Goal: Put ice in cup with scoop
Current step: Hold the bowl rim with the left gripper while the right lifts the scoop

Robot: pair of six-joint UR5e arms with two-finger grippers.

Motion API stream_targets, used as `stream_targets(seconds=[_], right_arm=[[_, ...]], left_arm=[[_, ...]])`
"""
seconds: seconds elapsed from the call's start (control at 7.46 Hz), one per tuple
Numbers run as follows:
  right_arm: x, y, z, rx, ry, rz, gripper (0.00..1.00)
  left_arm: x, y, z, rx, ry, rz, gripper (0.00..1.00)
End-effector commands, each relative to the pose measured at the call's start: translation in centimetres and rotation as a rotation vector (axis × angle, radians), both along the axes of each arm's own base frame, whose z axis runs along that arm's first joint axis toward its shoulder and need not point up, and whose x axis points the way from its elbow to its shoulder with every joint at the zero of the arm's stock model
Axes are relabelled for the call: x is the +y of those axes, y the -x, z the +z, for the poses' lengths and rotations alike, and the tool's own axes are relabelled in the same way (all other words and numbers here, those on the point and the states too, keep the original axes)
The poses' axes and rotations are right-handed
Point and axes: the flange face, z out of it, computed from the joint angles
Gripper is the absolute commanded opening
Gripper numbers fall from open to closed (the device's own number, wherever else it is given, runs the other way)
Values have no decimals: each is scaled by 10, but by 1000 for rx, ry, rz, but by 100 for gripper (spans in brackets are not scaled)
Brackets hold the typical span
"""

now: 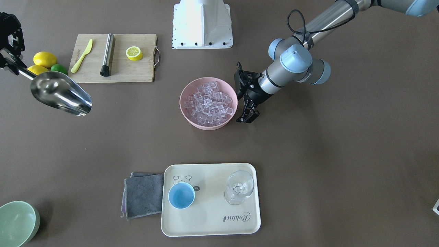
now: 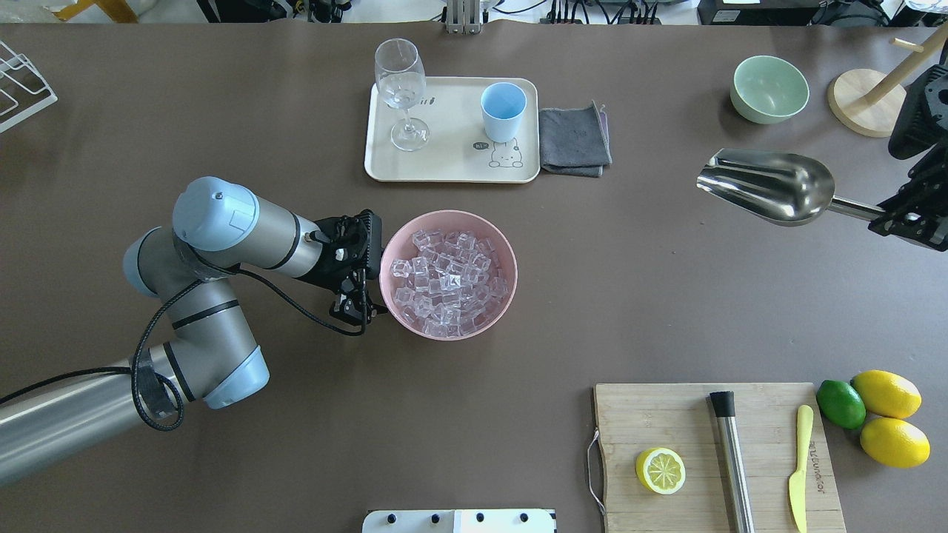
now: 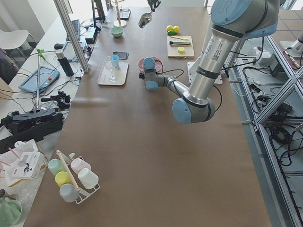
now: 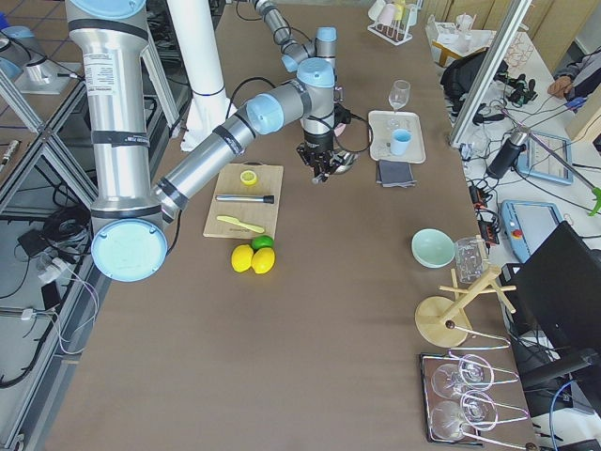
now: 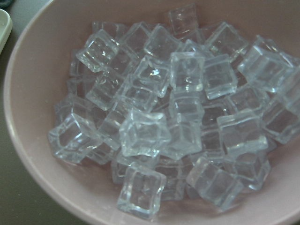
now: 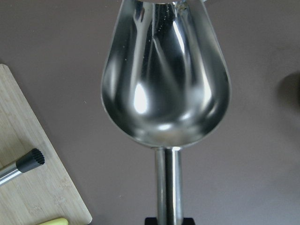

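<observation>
Over the right end of the bench [image 2: 592, 311], we hold the scoop [image 2: 770, 185] in the air. Our right tool [image 2: 889, 216] is clamped on its straight handle, and the trough faces up with its mouth pointing toward the middle of the bench. From the right wrist camera we see the polished trough with the bench below it. Near the centre, the ice [image 2: 444, 285] lies heaped in the pink bowl [image 2: 448, 216], many clear cubes piled together. Our left tool [image 2: 357, 309] sits low, just beside the bowl's rim on our left. We cannot tell whether its fingers are spread or closed, nor whether they touch the bowl. Farther from us, the cup [image 2: 503, 111] stands upright on the cream tray [image 2: 444, 159], near a stemmed glass [image 2: 400, 81]. A grey cloth [image 2: 574, 141] lies just beside the tray. Scoop, bowl and cup are well apart from one another.
</observation>
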Motion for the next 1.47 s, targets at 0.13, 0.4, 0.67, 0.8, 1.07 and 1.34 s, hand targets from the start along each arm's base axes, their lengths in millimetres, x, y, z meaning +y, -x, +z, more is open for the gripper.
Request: stream_targets(seconds=[0.13, 0.4, 0.67, 0.8, 1.07, 1.34], right_arm=[[-4, 43, -40, 51, -15, -37, 0], [7, 85, -53, 119, -51, -87, 0], [10, 114, -85, 138, -69, -131, 0], [11, 124, -109, 156, -56, -148, 0], [3, 152, -135, 222, -39, -172, 0], [-1, 187, -164, 291, -20, -210, 0]], left_arm=[[0, 0, 0, 1, 1, 0, 99], [0, 0, 0, 1, 1, 0, 99], [1, -1, 1, -1, 2, 2, 99], [1, 0, 1, 0, 3, 1, 99], [1, -1, 1, -1, 2, 2, 99], [1, -1, 1, -1, 2, 2, 99]])
